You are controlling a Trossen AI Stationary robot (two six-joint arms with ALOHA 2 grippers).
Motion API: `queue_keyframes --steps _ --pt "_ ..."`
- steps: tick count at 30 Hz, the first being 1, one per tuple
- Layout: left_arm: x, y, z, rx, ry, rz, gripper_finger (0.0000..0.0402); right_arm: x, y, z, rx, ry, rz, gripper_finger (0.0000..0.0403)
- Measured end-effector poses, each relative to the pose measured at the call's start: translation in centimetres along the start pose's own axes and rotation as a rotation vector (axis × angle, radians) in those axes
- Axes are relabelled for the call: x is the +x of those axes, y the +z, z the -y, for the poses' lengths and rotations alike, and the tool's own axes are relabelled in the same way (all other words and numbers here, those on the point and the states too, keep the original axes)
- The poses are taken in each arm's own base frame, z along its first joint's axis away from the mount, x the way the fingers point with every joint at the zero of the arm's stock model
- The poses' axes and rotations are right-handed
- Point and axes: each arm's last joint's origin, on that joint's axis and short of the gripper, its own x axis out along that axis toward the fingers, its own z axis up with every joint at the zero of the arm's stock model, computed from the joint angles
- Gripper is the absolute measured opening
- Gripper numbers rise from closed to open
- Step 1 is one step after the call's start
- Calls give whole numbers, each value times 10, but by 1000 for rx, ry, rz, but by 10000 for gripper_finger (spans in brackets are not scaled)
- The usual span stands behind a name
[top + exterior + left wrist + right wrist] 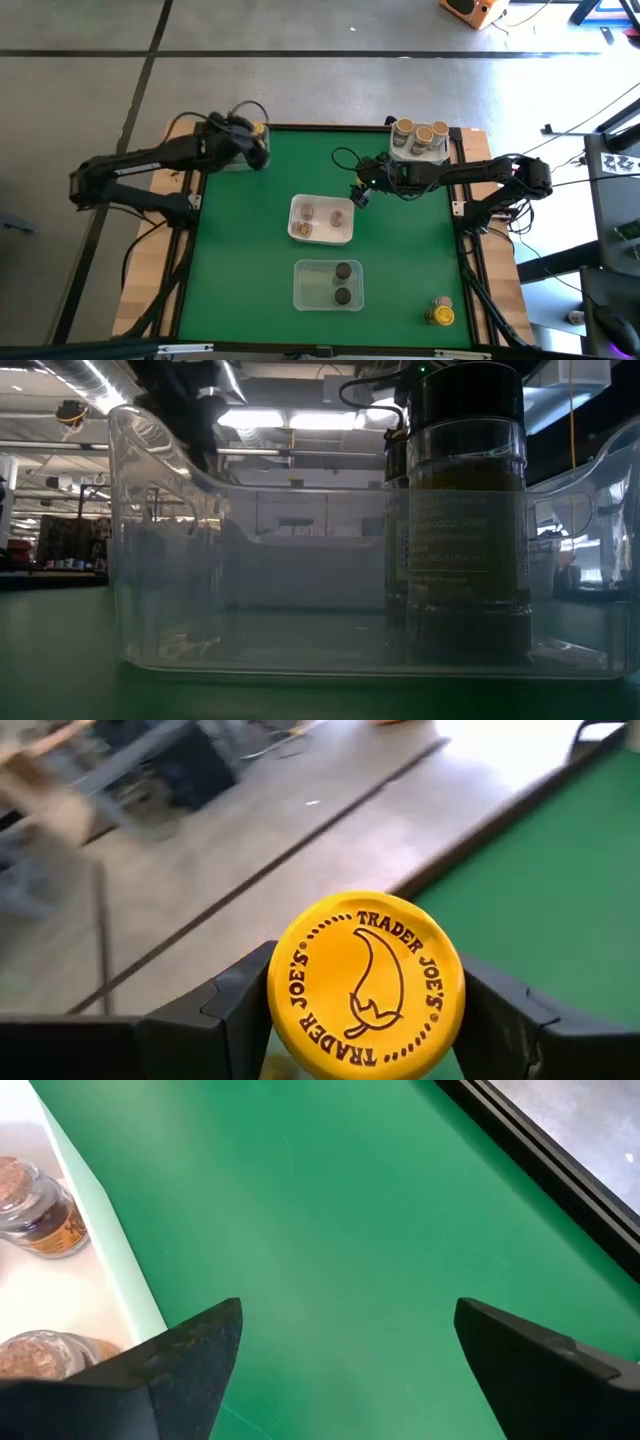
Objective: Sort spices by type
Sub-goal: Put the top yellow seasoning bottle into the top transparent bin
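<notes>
You are looking down on a green table (240,260) with both arms reaching in from the far corners.

Left arm: its gripper (252,143) is sitting over the far left corner, above a clear bin (236,160) that the arm is mostly hiding. The left gripper (365,1020) is clamping a yellow-lidded jar (365,982); the lid is filling the wrist view, so the jar's body and anything under it are not showing.

Right arm: its gripper (360,192) is hovering over bare table, between the far right bin (418,152) and the white bin (321,220). The right gripper (345,1350) is spread wide and holding nothing. Two cork-coloured lids (25,1185) are peeking in at the edge of its wrist view, cut off by the frame.

Bins, largest group first:
- Far right bin is holding three tan-lidded jars (422,135), packed close.
- White bin is holding three jars; lid colours are hard to make out from above.
- Near clear bin (328,285) is holding two dark-lidded jars (342,283). In the low view this bin (150,560) is filling the frame, and one dark jar (465,510) is standing in front of the other, nearly covering it.
- A yellow-lidded jar and a tan-lidded jar are standing loose at the near right corner, touching or nearly so.
</notes>
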Motion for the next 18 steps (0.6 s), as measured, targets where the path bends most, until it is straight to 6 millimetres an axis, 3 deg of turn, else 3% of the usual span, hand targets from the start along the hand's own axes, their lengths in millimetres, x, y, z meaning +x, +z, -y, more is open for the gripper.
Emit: queue_keyframes --steps 8,18 --pt "18 -4 -37 -77 182 -92 235 0 1 0 2 2 5 363" --pt "71 -16 -49 -102 141 -292 236 0 1 0 2 2 5 363"
